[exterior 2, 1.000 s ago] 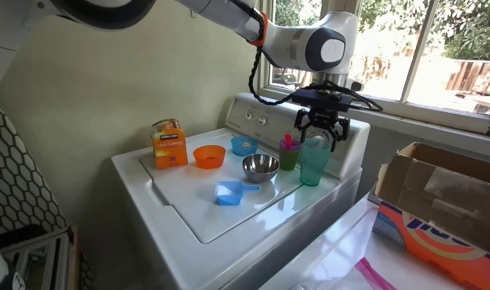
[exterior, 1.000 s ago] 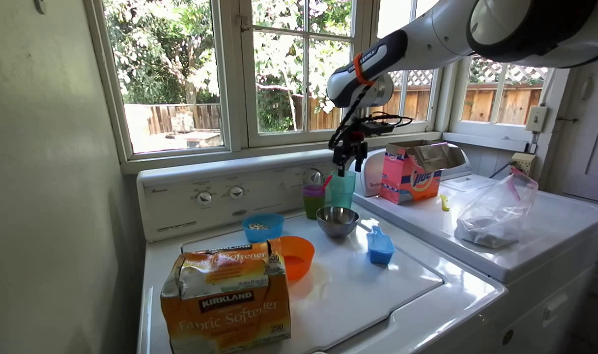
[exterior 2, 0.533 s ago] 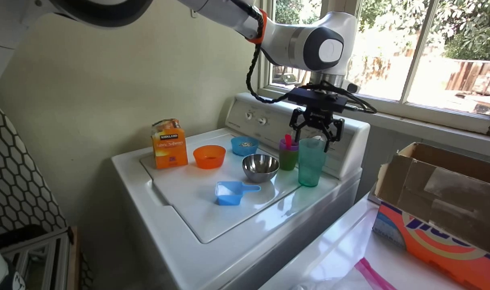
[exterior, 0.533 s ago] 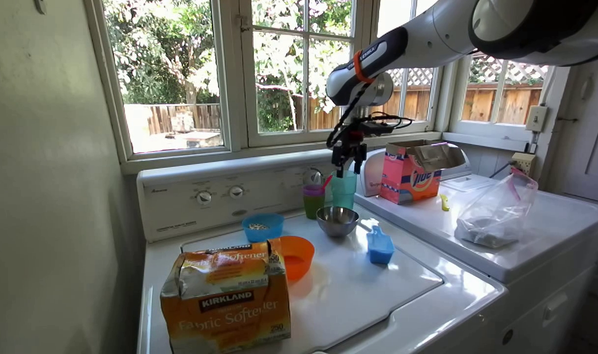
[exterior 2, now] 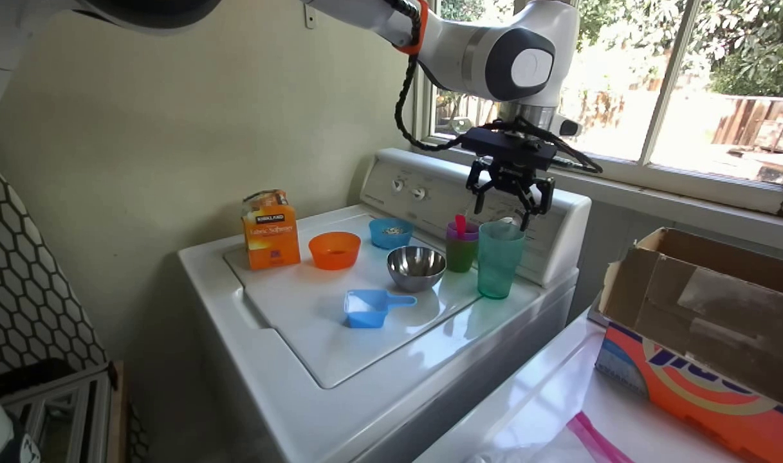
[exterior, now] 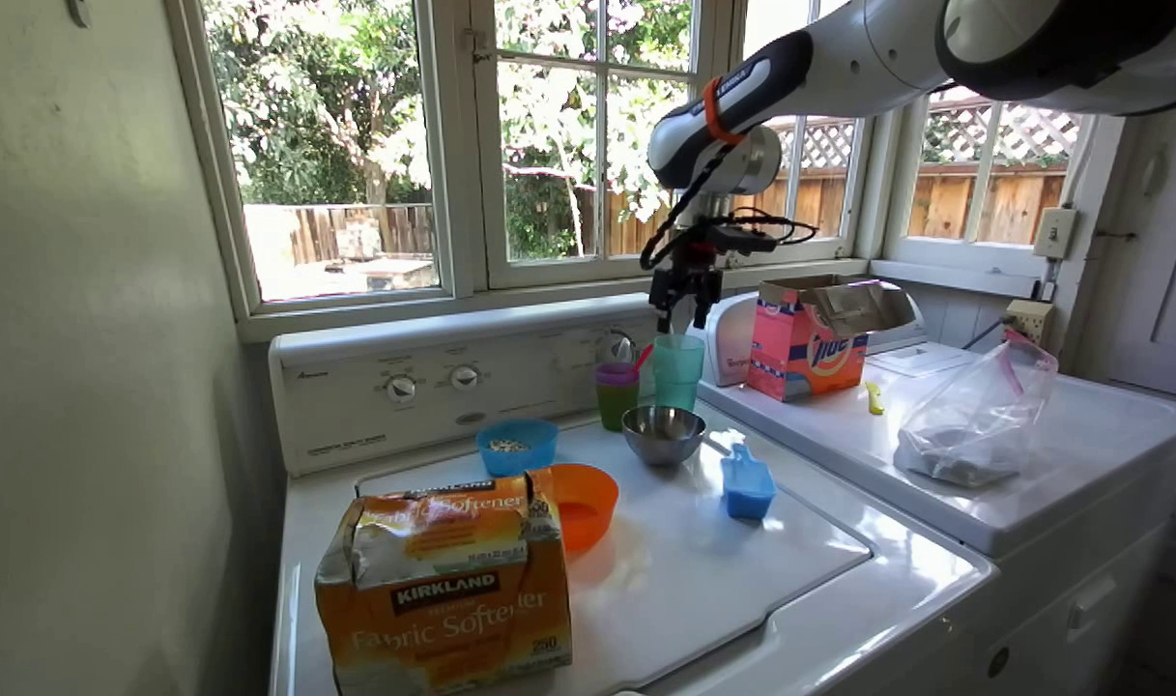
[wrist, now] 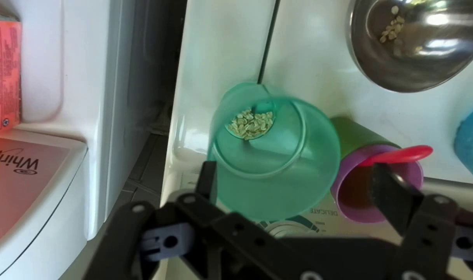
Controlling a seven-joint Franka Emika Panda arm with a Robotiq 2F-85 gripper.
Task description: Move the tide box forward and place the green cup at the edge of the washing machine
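Green cup (exterior 2: 499,262), a tall, tapered tumbler of translucent teal plastic: stands upright at the far right of the washing machine (exterior 2: 307,334), a flat-topped white appliance; near the right edge in both exterior views; pale oat-like flakes (wrist: 250,124) lie at the bottom. Black two-fingered gripper (exterior 2: 501,217): just above the cup, jaws well apart, nothing clamped; contact with the rim cannot be told. In the wrist view one finger (wrist: 397,202) overlies a shorter green-and-purple plastic cup (exterior 2: 461,249); a straight descent may, I judge, knock it.

Handling, by judgement: light, stiff, thin-walled, slick; best taken by opposite walls just below the rim, where the taper gives purchase; carry level, lest the flakes spill.

Tide box (exterior: 805,346), a red-orange cardboard carton with pinkish sides, uncovered at the top: on the neighbouring white appliance (exterior: 1109,425), right.

Surface: glossy, probably slippery; the lid seam (wrist: 268,42) runs up to the cup; a round metal bowl (exterior: 663,437) sits near the cup. Room: windows (exterior: 554,126) at the far side admit strong daylight; a pale wall (exterior: 104,367) stands left.
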